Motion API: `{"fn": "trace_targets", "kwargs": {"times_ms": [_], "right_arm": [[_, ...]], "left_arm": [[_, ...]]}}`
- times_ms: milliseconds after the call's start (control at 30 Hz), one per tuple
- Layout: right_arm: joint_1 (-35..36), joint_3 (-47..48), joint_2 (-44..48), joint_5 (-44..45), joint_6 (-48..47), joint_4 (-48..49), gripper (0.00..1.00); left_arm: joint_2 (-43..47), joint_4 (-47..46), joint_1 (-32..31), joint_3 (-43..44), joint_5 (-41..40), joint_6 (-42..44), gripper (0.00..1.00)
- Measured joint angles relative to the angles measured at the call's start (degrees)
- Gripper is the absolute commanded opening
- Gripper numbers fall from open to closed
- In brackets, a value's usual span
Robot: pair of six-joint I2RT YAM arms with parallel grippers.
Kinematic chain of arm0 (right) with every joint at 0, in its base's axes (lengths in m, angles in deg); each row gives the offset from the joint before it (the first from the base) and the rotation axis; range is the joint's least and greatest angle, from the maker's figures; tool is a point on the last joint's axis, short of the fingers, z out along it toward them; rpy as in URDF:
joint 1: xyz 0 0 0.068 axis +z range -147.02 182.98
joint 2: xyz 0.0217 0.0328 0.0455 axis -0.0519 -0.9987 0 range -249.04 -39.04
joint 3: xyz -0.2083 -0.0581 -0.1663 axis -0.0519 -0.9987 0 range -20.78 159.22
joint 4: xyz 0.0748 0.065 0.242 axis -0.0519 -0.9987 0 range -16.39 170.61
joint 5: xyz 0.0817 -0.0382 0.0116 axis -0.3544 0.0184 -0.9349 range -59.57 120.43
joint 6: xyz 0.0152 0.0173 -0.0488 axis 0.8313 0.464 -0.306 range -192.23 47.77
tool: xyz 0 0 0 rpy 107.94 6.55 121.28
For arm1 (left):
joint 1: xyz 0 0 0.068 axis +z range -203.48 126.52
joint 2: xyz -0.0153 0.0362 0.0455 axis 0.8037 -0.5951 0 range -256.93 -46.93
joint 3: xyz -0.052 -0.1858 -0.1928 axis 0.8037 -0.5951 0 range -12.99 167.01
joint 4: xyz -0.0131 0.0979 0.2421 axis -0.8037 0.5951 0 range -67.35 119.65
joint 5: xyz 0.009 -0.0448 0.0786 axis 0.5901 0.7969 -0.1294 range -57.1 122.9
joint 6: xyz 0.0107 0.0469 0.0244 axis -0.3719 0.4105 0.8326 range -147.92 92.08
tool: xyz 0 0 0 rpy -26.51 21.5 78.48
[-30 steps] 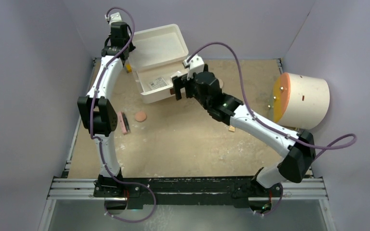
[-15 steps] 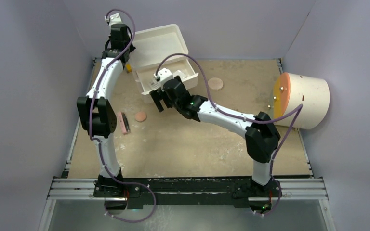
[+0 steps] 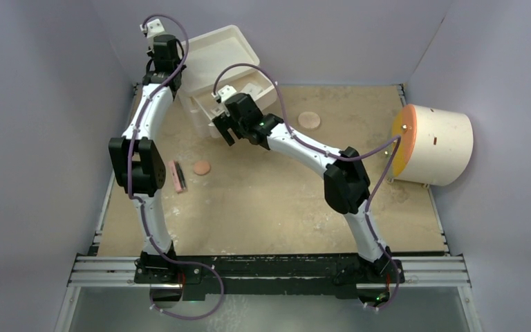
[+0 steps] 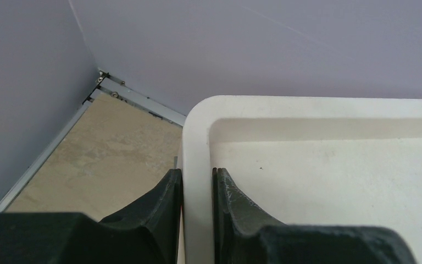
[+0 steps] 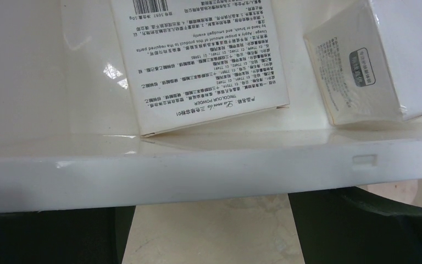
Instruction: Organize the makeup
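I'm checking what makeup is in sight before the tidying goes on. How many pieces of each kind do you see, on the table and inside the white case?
Peach discs, on the table: 2
Pink-and-black stick, on the table: 1
White printed boxes, in the case: 2
Total: 5

My left arm [image 3: 146,124] and right arm [image 3: 297,146]: white tubular links, chunky black joints, purple cables [image 3: 238,66] looping alongside; the left gripper [image 4: 196,179] wears scuffed black fingers [image 4: 236,203].
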Motion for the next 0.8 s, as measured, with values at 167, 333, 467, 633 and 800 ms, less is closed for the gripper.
{"fn": "trace_targets", "kwargs": {"times_ms": [167,333,467,633,800], "right_arm": [[-0.07,2.14,-1.33,-0.26,0.13,-0.66,0.99],[-0.02,6.84,-3.67,-0.48,1.53,-2.58,0.99],[0.44,10.86,-6.10,-3.32,2.01,7.61,0.99],[0.48,13.46,-6.34,-4.70,2.21,16.26,0.99],[1.18,14.36,-6.03,-6.23,1.90,21.81,0.99]], "left_arm": [[-0.28,-0.72,0.15,0.00,-0.42,0.02,0.00],[-0.37,-1.11,0.20,-0.15,-0.98,0.00,0.00],[0.07,-1.57,0.07,-0.92,-0.57,-0.04,0.00],[0.92,-1.84,-1.44,-2.19,1.49,0.94,0.00],[1.60,-1.62,-2.32,-2.95,1.49,1.09,0.00]]}}
